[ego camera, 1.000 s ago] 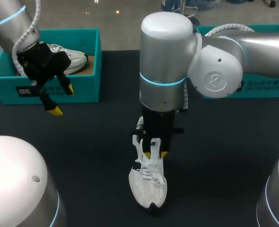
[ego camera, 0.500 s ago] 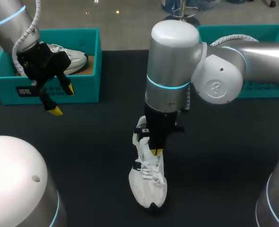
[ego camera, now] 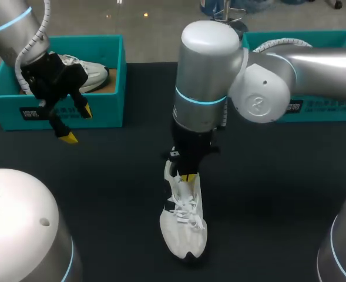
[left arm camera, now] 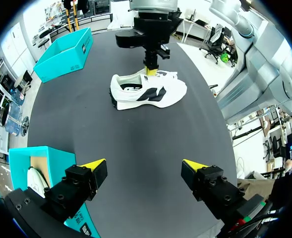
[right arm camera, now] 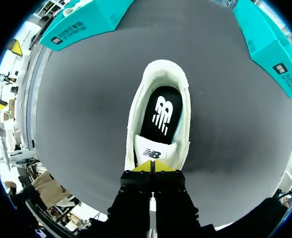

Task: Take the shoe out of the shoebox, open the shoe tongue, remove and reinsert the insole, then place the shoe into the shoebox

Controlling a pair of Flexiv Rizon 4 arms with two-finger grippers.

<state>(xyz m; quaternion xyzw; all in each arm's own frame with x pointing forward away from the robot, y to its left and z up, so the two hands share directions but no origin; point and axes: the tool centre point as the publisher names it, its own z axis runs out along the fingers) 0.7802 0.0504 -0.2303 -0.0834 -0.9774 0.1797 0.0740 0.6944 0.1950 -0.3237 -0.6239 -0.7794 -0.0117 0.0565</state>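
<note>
The table point(ego camera: 102, 194) is black and matte, and on it I count two teal shoeboxes and two white shoes. At the far left stands the left shoebox point(ego camera: 96, 111), open at the top, with the first shoe point(ego camera: 87, 73) lying inside it. My left gripper point(ego camera: 77, 124) hangs just in front of that box's near wall, above the table. Its two yellow-tipped fingers are spread wide with nothing between them. From my left wrist, the other shoe lies well ahead of this gripper, across bare table.

In the middle of the table the second shoe point(ego camera: 184, 229) rests on its sole, with its toe toward the near edge and its heel toward the far side, apart from both boxes. It is white with dark side markings and white laces. My right arm comes in from the right and stands over the shoe's heel half, with the gripper pointing straight down. My right gripper point(right arm camera: 151, 167) is at the top of the tongue point(right arm camera: 153, 151), its two yellow tips pressed together. I cannot tell whether they pinch the tongue's edge. Just past the tips the shoe's mouth gapes open, and one black insole point(right arm camera: 160, 114) lies inside it.

At the far right stands the right shoebox point(ego camera: 331, 111), partly hidden behind my right arm, so I cannot see what it holds.
</note>
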